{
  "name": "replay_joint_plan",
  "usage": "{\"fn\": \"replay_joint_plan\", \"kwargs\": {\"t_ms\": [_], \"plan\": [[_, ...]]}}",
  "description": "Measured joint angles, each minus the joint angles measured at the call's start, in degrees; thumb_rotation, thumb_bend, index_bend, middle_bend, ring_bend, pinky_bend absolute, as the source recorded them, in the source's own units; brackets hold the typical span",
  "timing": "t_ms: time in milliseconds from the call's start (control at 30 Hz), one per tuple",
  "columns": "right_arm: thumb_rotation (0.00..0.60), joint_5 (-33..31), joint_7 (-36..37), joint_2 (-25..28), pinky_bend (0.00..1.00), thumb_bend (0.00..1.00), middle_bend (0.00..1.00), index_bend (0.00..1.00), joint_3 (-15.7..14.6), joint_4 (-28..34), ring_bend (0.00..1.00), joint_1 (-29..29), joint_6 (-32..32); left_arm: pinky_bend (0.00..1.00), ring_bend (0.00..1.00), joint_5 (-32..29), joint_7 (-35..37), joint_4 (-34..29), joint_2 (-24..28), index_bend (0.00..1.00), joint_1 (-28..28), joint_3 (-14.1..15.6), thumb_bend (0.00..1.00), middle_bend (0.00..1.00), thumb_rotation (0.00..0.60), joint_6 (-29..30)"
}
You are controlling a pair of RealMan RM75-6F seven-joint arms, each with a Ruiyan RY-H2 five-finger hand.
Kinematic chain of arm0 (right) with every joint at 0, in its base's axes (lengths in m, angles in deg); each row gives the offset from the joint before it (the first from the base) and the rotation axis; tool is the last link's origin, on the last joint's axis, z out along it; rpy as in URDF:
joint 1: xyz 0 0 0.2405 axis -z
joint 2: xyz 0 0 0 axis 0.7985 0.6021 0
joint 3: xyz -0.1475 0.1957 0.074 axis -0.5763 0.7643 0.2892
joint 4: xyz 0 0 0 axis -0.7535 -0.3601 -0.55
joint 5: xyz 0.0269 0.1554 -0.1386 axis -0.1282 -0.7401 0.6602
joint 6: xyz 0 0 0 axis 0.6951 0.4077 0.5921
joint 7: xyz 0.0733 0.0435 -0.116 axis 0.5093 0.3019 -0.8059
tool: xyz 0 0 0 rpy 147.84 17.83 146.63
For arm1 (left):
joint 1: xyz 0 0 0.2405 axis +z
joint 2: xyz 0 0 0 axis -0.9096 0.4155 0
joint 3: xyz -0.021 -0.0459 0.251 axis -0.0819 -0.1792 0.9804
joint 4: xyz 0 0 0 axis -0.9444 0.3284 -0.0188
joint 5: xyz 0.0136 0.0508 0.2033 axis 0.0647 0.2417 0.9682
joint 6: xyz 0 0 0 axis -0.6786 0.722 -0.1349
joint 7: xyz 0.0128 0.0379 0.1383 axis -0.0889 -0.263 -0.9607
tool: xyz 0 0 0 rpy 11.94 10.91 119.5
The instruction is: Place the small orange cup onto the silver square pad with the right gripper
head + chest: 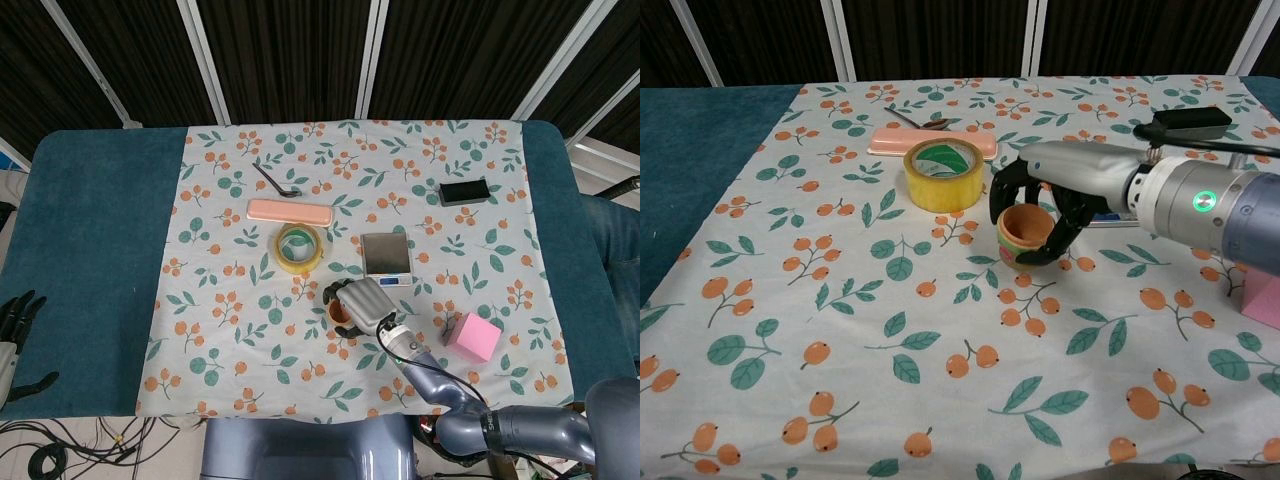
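The small orange cup (pixel 1024 230) with a green patterned side is gripped by my right hand (pixel 1048 196), fingers wrapped over its rim and thumb on its right side. It hangs slightly tilted just above the floral cloth. From the head view the cup (pixel 338 313) peeks out left of my right hand (pixel 364 305). The silver square pad (pixel 386 254) lies just beyond the hand, with a small display on its near edge. My left hand (pixel 14 333) rests at the table's near left edge, fingers apart, holding nothing.
A yellow tape roll (pixel 299 247) sits left of the pad, with a pink bar (pixel 290 212) and a dark spoon (pixel 275 181) behind it. A black box (pixel 464 191) lies at the far right. A pink cube (pixel 472 336) stands right of my right forearm.
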Motion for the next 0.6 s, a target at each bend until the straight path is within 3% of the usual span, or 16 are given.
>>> {"fn": "replay_joint_plan", "kwargs": {"t_ms": [333, 600], "plan": [[0.6, -4.8, 2.6, 3.8, 0.62, 0.51, 0.49, 0.44, 3.7, -4.7, 0.59, 0.4, -0.8, 0.27, 0.0, -0.2, -0.2, -0.1, 0.0, 0.04, 0.0, 0.0, 0.13, 0.0, 0.6, -0.1], [0.6, -8.1, 4.2, 2.6, 0.62, 0.51, 0.49, 0.44, 5.3, -12.1, 0.59, -1.1, -4.7, 0.27, 0.0, -0.3, -0.2, -0.2, 0.0, 0.04, 0.0, -0.1, 0.13, 0.0, 0.6, -0.2]]}}
